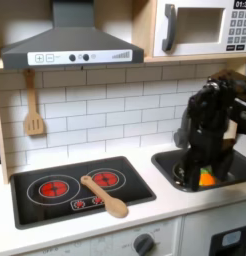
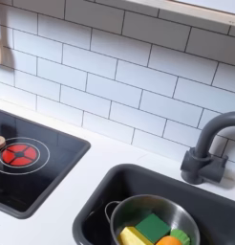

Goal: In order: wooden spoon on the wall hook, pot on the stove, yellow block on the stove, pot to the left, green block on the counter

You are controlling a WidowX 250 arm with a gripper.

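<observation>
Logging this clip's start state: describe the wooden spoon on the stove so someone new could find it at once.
In the first exterior view, find the black stove with two red burners. The wooden spoon lies across its right burner, bowl end over the front right edge. Unlike the slotted wooden spatula hanging on the tiled wall, it lies flat and has a solid bowl.

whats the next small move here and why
Probably lower the arm from above the sink toward the pot, not toward the wooden spoon, which lies flat on the stove, not yet hung. The wall already holds a spatula, and the pot sits in the sink with blocks inside, so the arm, already over it, likely goes there first.
</observation>
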